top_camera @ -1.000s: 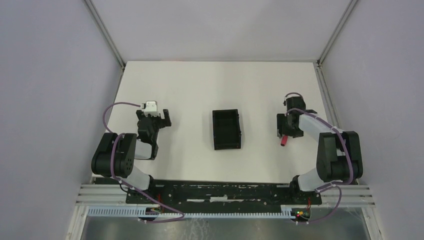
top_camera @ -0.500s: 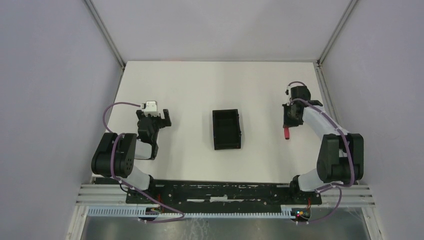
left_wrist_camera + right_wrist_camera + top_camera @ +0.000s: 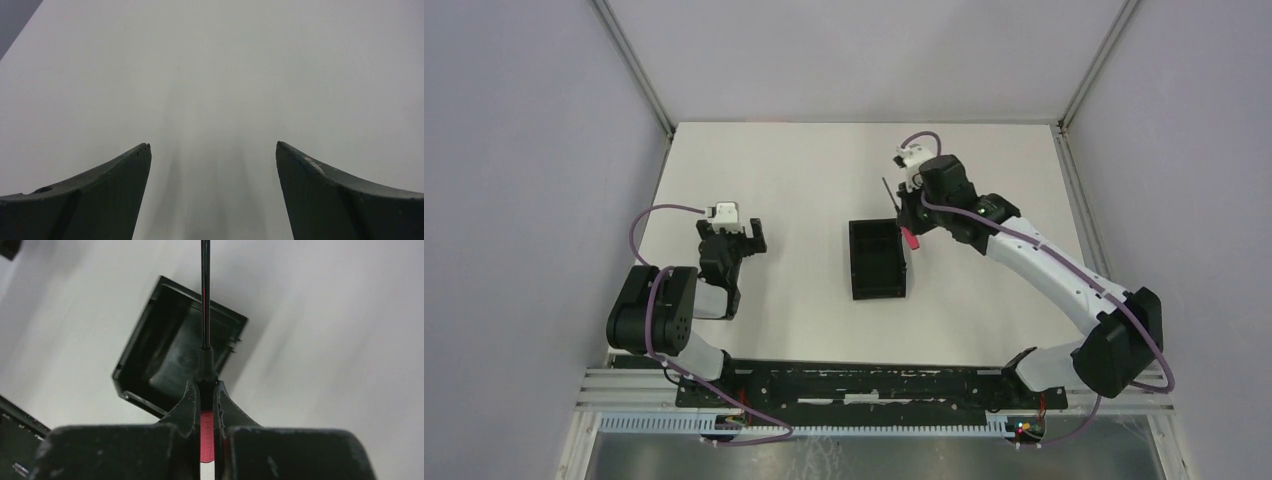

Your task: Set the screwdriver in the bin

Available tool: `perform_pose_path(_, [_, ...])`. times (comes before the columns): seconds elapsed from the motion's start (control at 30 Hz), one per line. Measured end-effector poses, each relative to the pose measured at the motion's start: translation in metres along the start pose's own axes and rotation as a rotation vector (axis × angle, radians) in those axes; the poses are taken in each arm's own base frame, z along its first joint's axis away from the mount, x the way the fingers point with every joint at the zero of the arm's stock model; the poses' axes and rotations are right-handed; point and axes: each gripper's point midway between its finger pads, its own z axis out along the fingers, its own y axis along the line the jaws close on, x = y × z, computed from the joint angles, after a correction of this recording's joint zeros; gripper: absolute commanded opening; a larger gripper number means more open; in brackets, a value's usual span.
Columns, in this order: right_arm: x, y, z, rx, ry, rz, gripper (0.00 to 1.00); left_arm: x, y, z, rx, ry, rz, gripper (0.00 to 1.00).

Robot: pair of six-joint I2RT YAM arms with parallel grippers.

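Observation:
My right gripper point(image 3: 911, 224) is shut on the screwdriver point(image 3: 912, 240), held in the air over the far right corner of the bin point(image 3: 854, 262). In the right wrist view the red handle point(image 3: 207, 435) sits clamped between the fingers of the gripper point(image 3: 205, 387), and the dark shaft point(image 3: 205, 290) points out over the black bin point(image 3: 175, 287), whose open inside lies below. No inner divider crosses the bin. My left gripper point(image 3: 734, 240) rests low at the left of the table, open and empty point(image 3: 212, 147), well away from the bin.
The white table point(image 3: 804, 180) is closed in by grey walls on three sides. A metal rail point(image 3: 874, 385) with both arm bases runs along the near edge. My right arm point(image 3: 1044, 265) stretches diagonally across the right half of the table.
My right gripper shut on the screwdriver at the right of the table, lifted it and swung left and farther out to the bin's far right corner. The left arm stayed still.

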Motion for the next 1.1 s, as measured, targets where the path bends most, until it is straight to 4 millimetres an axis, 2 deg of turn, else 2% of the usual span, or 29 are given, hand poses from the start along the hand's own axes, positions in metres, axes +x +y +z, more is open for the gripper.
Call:
perform_pose_path(0.1, [-0.005,0.039,0.009,-0.091,-0.018,-0.080,0.00,0.000,0.000,0.000,0.000,0.000,0.000,1.00])
perform_pose_path(0.2, [0.003,0.061,0.023,-0.127,-0.002,-0.155,0.00,0.000,0.000,0.000,0.000,0.000,0.000,1.00])
perform_pose_path(0.73, [0.083,0.066,0.097,-0.139,0.186,-0.260,0.00,0.000,0.000,0.000,0.000,0.000,0.000,1.00])
perform_pose_path(0.77, [0.087,0.064,0.099,-0.134,0.196,-0.261,0.03,0.000,0.000,0.000,0.000,0.000,0.000,1.00])
perform_pose_path(0.83, [0.096,0.062,0.099,-0.128,0.213,-0.259,0.24,0.000,0.000,0.000,0.000,0.000,0.000,1.00])
perform_pose_path(0.93, [0.103,0.063,0.100,-0.130,0.219,-0.251,0.47,0.000,0.000,0.000,0.000,0.000,0.000,1.00])
perform_pose_path(1.03, [0.102,0.067,0.101,-0.135,0.210,-0.247,0.57,0.000,0.000,0.000,0.000,0.000,0.000,1.00])
perform_pose_path(1.1, [0.100,0.070,0.100,-0.141,0.200,-0.247,0.59,0.000,0.000,0.000,0.000,0.000,0.000,1.00])
